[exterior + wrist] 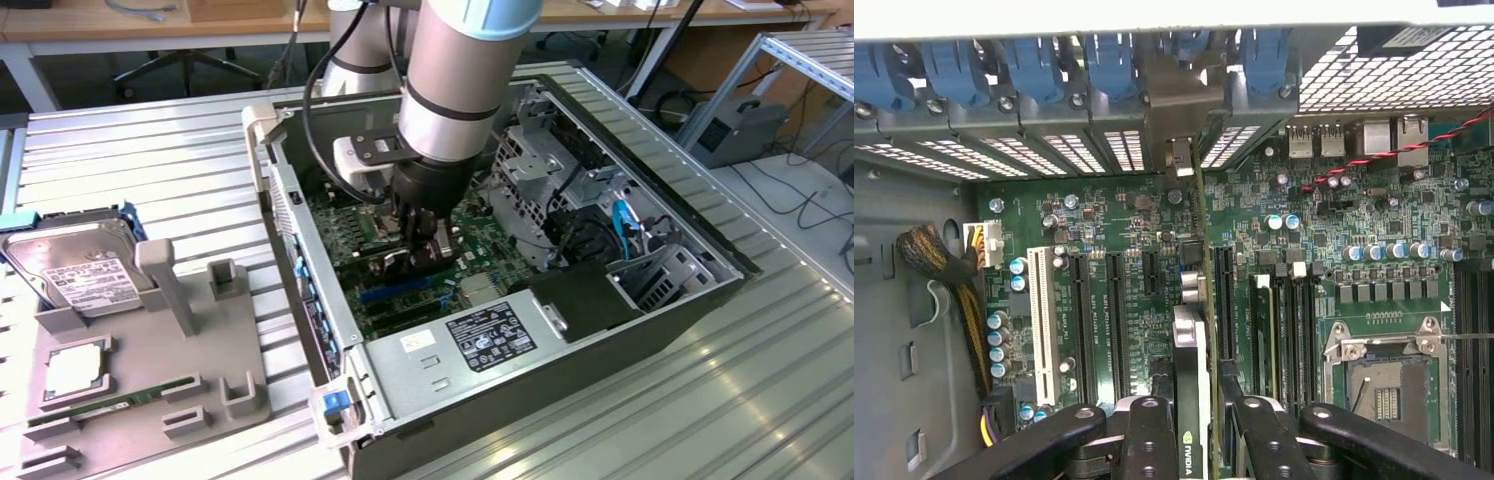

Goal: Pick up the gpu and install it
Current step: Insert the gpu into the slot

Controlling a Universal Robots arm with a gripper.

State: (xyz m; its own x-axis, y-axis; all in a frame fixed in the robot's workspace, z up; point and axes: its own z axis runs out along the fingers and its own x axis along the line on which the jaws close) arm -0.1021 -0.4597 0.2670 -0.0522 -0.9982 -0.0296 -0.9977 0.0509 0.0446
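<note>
At the exterior view's left, a hard drive (80,268) is parked in a gray holder (160,385) on the ribbed surface (134,160), clear of the work. At centre frame, the end effector (424,255) is seen inside the open computer case (601,370). It is pinching the gpu (1188,345) on edge, apparently so the card can meet a slot on the motherboard (1334,230).

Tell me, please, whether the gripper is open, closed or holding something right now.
Gripper: closed on the gpu, holding it edge-on over the motherboard.
</note>
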